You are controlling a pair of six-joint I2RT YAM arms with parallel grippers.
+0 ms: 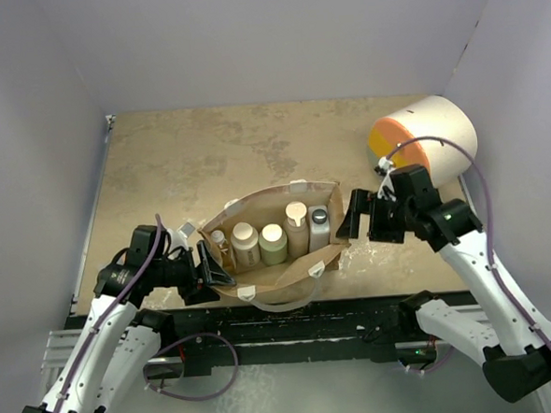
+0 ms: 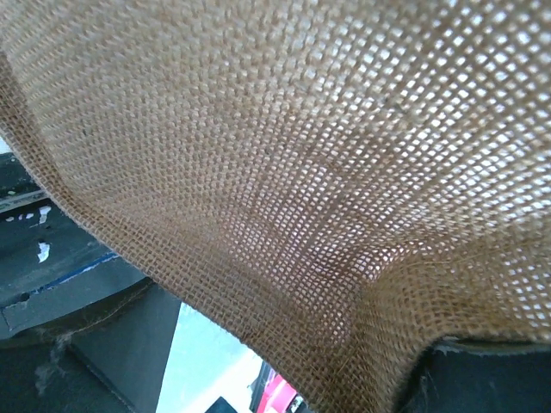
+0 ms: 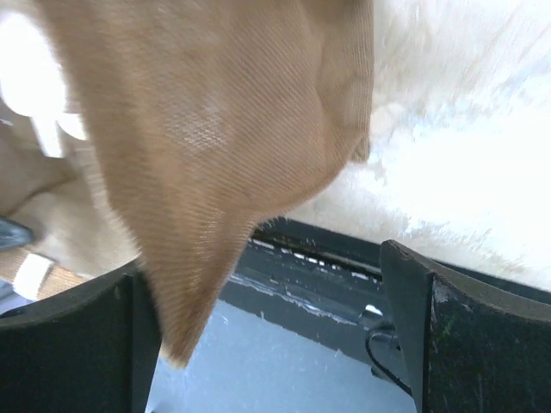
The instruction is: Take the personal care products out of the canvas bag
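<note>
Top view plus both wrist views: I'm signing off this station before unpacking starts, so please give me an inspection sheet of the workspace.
Surface: tan mottled table, no spills seen.
Job's things: canvas bag open at near edge; five bottles upright inside in a row.
Clutter: large white-and-orange cylinder, far right.
Grippers: left gripper against bag's left end, opening unclear; right gripper open, bag corner between its fingers.
Cables: purple cables along both arms, one loop by left base.
Surroundings: white walls on three sides.
</note>
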